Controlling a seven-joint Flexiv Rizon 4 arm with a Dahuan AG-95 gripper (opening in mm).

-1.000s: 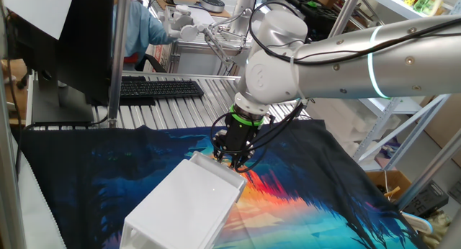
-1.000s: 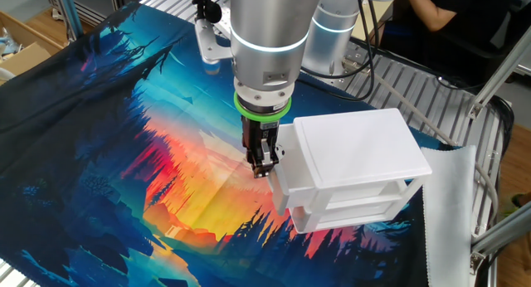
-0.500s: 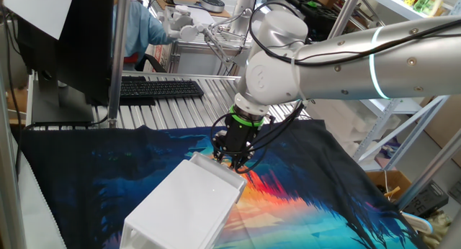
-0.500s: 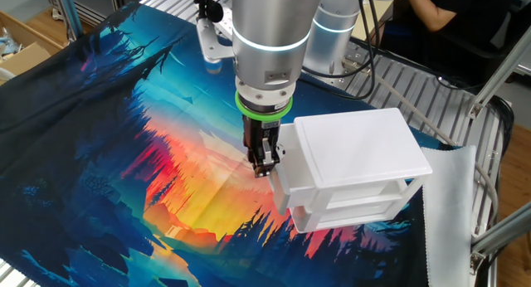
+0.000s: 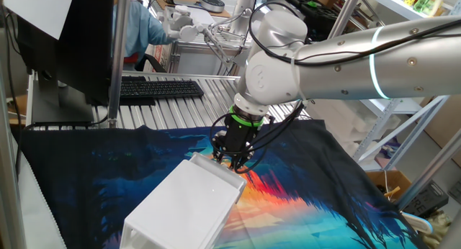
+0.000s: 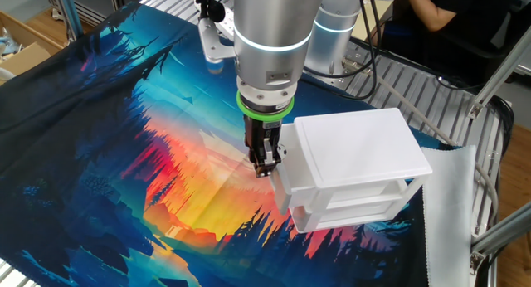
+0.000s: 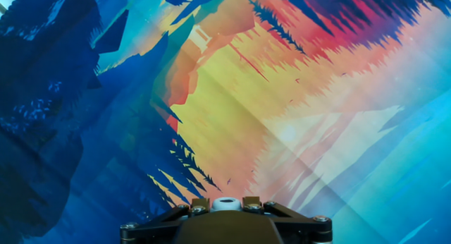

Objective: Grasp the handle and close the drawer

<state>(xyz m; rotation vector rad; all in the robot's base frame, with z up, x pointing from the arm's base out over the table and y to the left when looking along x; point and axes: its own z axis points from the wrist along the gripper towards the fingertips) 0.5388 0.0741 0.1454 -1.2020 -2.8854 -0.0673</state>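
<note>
One cabinet point(image 6: 357, 167), one gripper point(image 6: 265, 165) at its front.
Jaws look nearly closed beside the drawer point(image 6: 280, 183) front; grip unclear.

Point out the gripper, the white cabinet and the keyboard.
gripper point(image 6: 265, 167): the other fixed view, at the tips of the fingers beside the cabinet's front.
white cabinet point(image 6: 353, 146): the other fixed view, on its flat top panel.
keyboard point(image 5: 160, 88): one fixed view, on its black keys.

A robotics lab: aluminium-slat bench point(image 5: 180, 109), keyboard point(image 5: 160, 88), cluttered shelving point(image 5: 421, 11), cables
</note>
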